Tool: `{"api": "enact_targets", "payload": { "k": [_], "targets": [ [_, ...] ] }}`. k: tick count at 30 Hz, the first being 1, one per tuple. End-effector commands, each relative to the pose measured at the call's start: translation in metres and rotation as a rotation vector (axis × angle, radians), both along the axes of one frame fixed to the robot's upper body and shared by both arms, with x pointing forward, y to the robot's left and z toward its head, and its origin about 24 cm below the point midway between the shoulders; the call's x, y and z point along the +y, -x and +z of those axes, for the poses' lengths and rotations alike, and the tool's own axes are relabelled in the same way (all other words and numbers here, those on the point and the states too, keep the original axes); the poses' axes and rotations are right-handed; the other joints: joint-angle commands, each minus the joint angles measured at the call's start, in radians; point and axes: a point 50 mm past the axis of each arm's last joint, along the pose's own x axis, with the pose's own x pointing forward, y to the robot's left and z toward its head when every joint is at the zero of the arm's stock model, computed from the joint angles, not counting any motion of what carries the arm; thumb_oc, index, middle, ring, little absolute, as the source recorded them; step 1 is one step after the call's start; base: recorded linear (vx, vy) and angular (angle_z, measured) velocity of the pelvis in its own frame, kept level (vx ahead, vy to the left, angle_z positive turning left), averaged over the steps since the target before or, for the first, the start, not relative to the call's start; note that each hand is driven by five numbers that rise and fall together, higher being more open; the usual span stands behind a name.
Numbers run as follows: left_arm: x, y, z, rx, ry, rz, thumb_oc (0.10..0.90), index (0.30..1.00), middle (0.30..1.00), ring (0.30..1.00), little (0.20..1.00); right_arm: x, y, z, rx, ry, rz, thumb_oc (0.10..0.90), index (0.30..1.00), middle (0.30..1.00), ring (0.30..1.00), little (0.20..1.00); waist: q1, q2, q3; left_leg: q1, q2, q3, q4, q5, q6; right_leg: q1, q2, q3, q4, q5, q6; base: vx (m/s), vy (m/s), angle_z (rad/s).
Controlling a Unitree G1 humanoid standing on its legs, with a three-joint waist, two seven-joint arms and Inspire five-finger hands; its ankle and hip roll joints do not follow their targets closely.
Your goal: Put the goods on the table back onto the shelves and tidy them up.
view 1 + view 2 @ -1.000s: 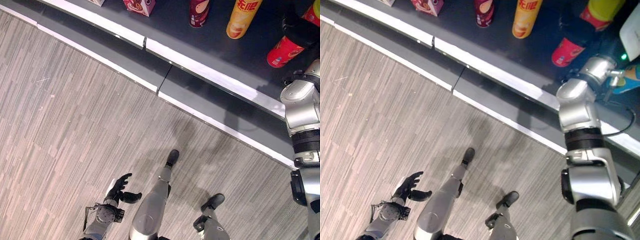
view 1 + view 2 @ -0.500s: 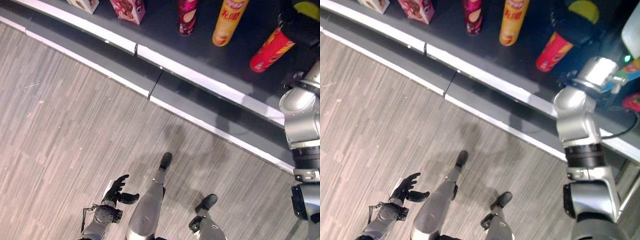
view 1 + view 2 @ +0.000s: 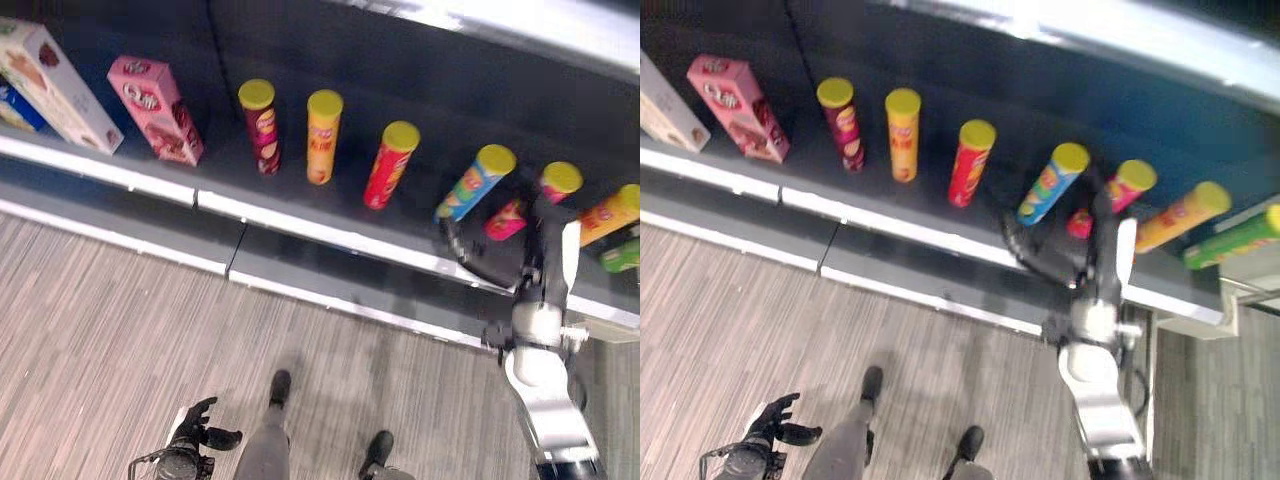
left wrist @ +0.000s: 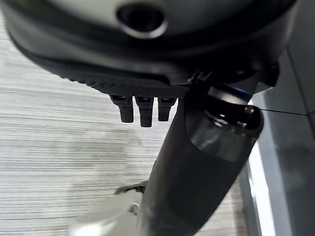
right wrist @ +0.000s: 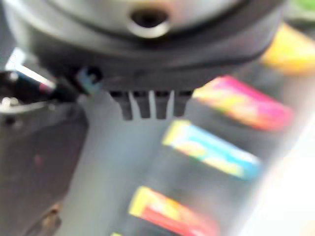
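On dark shelf (image 3: 300, 205), ahead of right hand (image 5: 147, 105): row of yellow-lidded canisters, pink one (image 3: 520, 210) nearest, blue one (image 3: 474, 182) beside it. Right hand fingers straight, holding nothing. Left hand (image 3: 200, 425) low over floor (image 3: 100, 330), relaxed, spread, holding nothing.

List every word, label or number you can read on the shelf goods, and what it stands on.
No text can be read.
Pink box: print on its face, too blurred.
White box: print too blurred.
Red can and the other cans: label print too small.
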Motion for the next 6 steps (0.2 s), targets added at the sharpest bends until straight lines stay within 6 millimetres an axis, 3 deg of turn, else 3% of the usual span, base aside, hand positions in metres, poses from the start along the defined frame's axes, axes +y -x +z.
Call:
{"api": "enact_targets", "payload": {
  "k": [1,3,4,5,6],
  "targets": [
    [0.016,0.028,-0.005,0.095,-0.014,-0.016,0.800,0.900,0.900,0.900,0.900,-0.006,-0.008,0.033,-0.148,-0.074,0.236,0.800,0.900,0.900,0.900,0.900,0.003,0.042,-0.083,0.094,0.063,0.019,0.001,-0.138,-0.022,0.005,0.008,-0.001,0.039,-0.015,0.017,0.05,-0.009,-0.38],
    [0.017,0.028,-0.006,0.092,0.003,0.001,0.800,0.900,0.900,0.900,0.900,-0.009,0.001,0.008,-0.013,-0.080,0.270,0.800,0.900,0.900,0.900,0.900,-0.016,0.042,-0.098,0.110,0.069,0.036,0.001,-0.141,-0.026,0.005,0.009,0.011,0.044,-0.017,0.015,0.04,-0.022,-0.36],
    [0.016,0.027,-0.006,0.083,0.018,-0.005,0.800,0.900,0.900,0.900,0.900,-0.014,0.015,-0.019,0.122,-0.106,0.268,0.800,0.900,0.900,0.900,0.900,-0.032,0.042,-0.113,0.127,0.074,0.049,0.001,-0.144,-0.029,0.009,0.010,0.023,0.043,-0.017,0.015,0.02,-0.030,-0.21],
    [0.016,0.027,-0.006,0.083,0.018,-0.006,0.800,0.900,0.900,0.900,0.900,-0.014,0.016,-0.019,0.123,-0.106,0.268,0.800,0.900,0.900,0.900,0.900,-0.030,0.042,-0.114,0.128,0.074,0.050,0.001,-0.145,-0.029,0.009,0.010,0.024,0.043,-0.017,0.015,0.03,-0.026,-0.20],
    [0.012,0.025,-0.006,0.076,0.032,-0.012,0.800,0.900,0.900,0.900,0.900,-0.015,0.019,-0.036,0.198,-0.122,0.260,0.800,0.900,0.900,0.900,0.900,-0.038,0.043,-0.121,0.140,0.076,0.062,0.001,-0.147,-0.030,0.012,0.011,0.033,0.043,-0.015,0.014,0.02,0.000,-0.23]
  ]
}}
